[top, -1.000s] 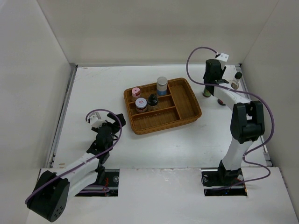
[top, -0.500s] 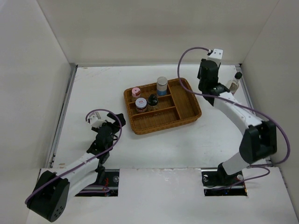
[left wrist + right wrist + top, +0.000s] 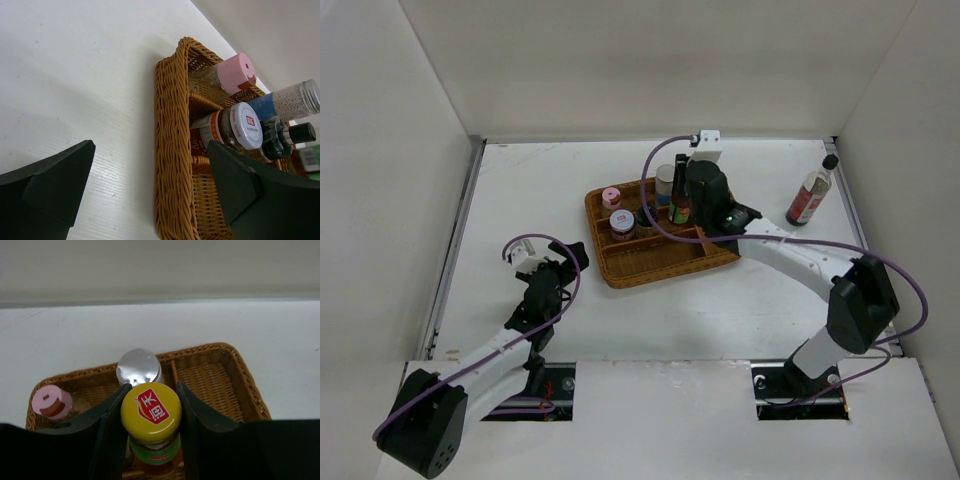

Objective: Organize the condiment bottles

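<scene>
Flat white table (image 3: 535, 185), with plain white walls (image 3: 620, 70) on three sides. The brown wicker tray (image 3: 215, 375) sits mid-table.

Right gripper (image 3: 153, 388) is over the tray, jaws narrow and clamped on the cap end of the green yellow-capped bottle (image 3: 151, 412), which is upright between the fingers. Can't tell if its base touches the tray.

Just beyond the fingers is the grey-capped jar (image 3: 139, 367), close to the held bottle. Beyond and to its left is the pink-lidded jar (image 3: 50, 402) in the tray's corner. To its right is a bare tray compartment. Well off to its right, the dark-red bottle (image 3: 808, 197) stands on the table outside the tray.

Left gripper (image 3: 150, 150) is low over the table, jaws wide with nothing between them. Straight ahead of it is the tray's side wall. Behind that are the white-lidded jar (image 3: 247, 125) and the dark shaker (image 3: 275, 140).
</scene>
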`<state>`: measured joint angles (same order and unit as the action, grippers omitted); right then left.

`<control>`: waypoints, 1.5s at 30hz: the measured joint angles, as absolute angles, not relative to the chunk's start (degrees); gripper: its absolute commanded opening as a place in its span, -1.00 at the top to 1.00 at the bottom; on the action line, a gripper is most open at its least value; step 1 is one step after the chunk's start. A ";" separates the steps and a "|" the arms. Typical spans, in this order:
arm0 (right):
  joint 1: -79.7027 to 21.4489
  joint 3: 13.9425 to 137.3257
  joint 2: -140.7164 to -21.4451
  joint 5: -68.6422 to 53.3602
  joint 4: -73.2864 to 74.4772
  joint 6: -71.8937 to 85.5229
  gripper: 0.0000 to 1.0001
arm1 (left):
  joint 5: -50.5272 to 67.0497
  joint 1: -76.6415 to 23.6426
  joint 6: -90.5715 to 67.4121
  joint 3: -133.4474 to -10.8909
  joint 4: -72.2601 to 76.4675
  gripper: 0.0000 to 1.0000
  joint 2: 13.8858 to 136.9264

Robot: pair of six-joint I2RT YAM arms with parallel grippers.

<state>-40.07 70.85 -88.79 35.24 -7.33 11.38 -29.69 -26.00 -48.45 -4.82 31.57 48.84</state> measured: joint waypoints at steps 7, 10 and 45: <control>-40.99 70.52 -93.93 34.98 -8.62 12.01 0.34 | -29.67 -25.98 -48.45 -4.82 31.55 -1.00 48.42; -40.99 70.28 -94.37 35.14 -9.80 12.01 0.33 | -29.67 -25.91 -48.45 -4.82 31.57 -1.00 48.42; -32.86 57.84 -71.75 37.82 -15.09 13.69 -0.97 | -29.28 -25.91 -48.45 -4.82 31.59 -1.00 48.51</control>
<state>-32.86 57.84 -71.75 37.82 -15.09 13.69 -29.28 -25.91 -48.45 -4.82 31.59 48.51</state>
